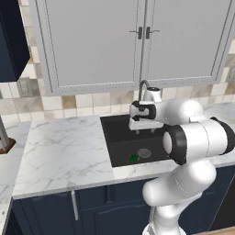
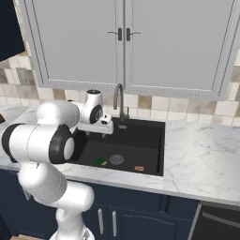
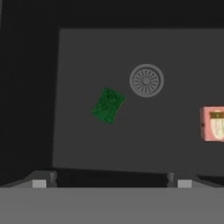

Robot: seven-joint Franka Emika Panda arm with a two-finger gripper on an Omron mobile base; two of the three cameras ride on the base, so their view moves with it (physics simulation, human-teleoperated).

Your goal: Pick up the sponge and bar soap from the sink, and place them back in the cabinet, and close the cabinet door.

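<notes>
A: Where do you have the gripper [image 3: 111,183] now?

B: You have it above the sink [image 2: 157,136], jaws spread wide and nothing between them. In the hand view the two finger tips [image 3: 39,183] stand far apart at the bottom edge, with the basin floor below.

A: And the two things?

B: Both lie flat on the sink floor. In the hand view the sponge [image 3: 108,105], green face up, is at about eight o'clock from the drain [image 3: 146,80], near it but not touching. The bar soap [image 3: 213,123] is at about four o'clock from the drain, cut by the picture edge, well apart from the sponge.

A: What can go wrong for me?

B: I think three things. First, the sponge lies turned against the line between your fingers, so if you descend without rotating the hand, the pads may catch only a corner and it can slip out. Second, it is thin and flat on the floor; going too shallow closes on air, going too deep pushes the tips into the basin. Third, the tap [image 2: 118,100] stands close beside the hand in the right base view, so a wide swing when you lift out could strike it.

A: The cabinet [image 1: 10,39]?

B: It is up at ten o'clock in the left base view, dark navy. I cannot tell from here how its door stands.
</notes>
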